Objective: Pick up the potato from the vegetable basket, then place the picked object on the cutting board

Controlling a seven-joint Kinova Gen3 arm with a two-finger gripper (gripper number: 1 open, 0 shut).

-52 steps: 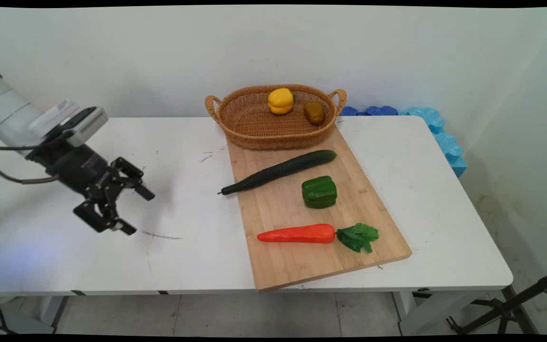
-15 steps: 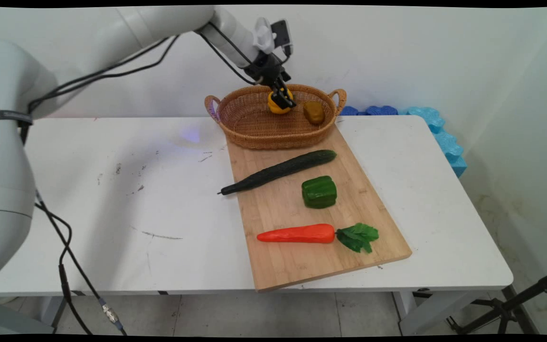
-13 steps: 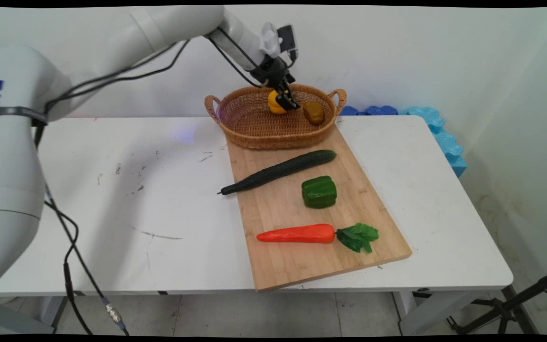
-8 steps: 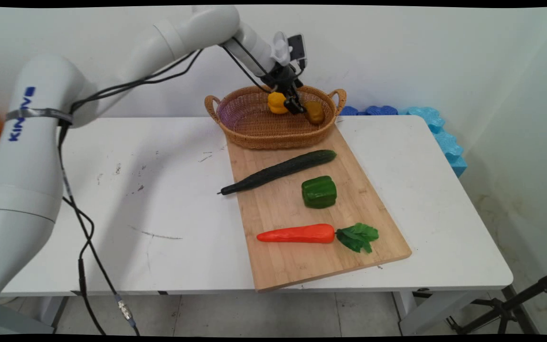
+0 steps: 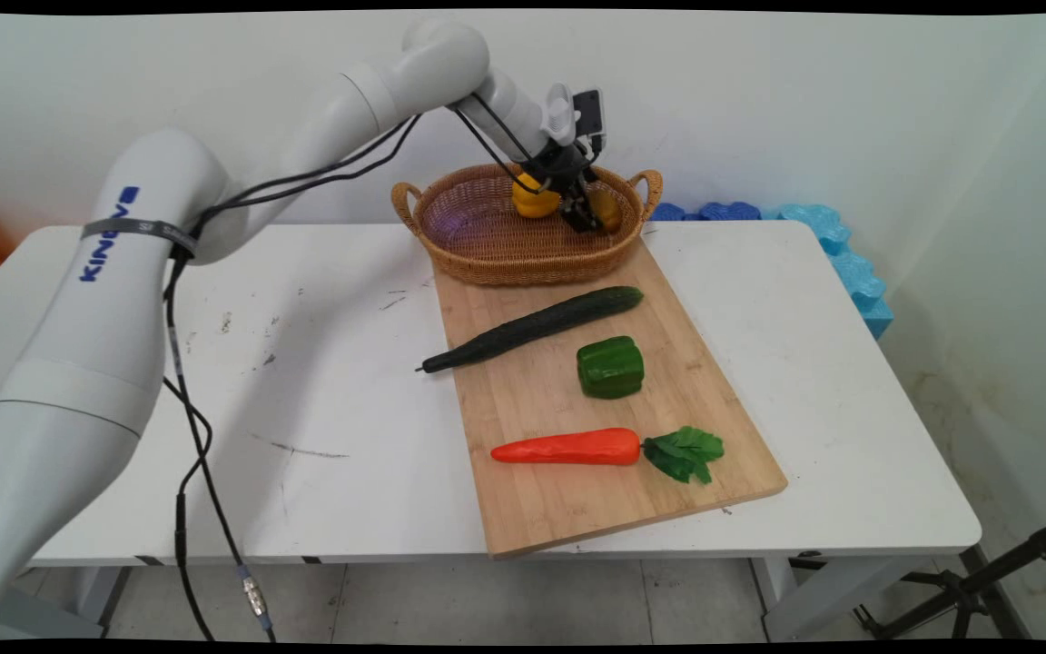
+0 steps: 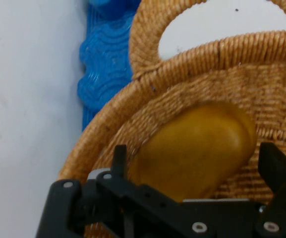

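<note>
The gripper (image 5: pixel 585 211) reaches down into the wicker basket (image 5: pixel 487 245) at the far end of the table (image 5: pixel 214 363). Its fingers (image 6: pixel 274 166) are spread wide, one on either side of a brownish-yellow potato (image 6: pixel 197 148) lying against the basket's inner wall; the hand view does not show whether they touch it. A yellow pepper (image 5: pixel 530 200) sits in the basket just beside the gripper, on its left in the main view.

The basket rests on the far end of a wooden cutting board (image 5: pixel 559 509). On the board, from far to near, lie a cucumber (image 5: pixel 532 327), a green pepper (image 5: pixel 610 367) and a carrot (image 5: pixel 568 448) with green leaves. Blue foam pieces (image 5: pixel 836 250) lie along the wall behind the basket.
</note>
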